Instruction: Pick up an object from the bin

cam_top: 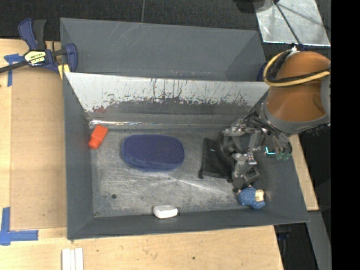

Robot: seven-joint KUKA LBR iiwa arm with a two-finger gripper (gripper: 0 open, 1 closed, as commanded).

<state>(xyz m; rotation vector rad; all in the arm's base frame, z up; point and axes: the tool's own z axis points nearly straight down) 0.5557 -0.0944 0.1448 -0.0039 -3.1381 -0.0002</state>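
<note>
Bin (pixel 112 187), blue pad (pixel 153 152), orange block (pixel 97 136), white piece (pixel 165 211)

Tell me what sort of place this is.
Probably a robotics lab's grasping test station: a grey metal bin holds unrelated odds like a dark blue oval pad, a small orange block and a small white flat piece, and a robot arm's end effector reaches in.

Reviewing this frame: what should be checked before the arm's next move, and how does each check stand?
1. Gripper inside the bin, at the view's right end: ok.
2. Thing close by: small blue toy just below it in view, black flat piece beside it: ok.
3. Anything held: cannot tell.
4. Blue toy away from walls: not ok, it lies close to a corner.
5. Blue oval pad, orange block, white piece well apart: ok.
</note>
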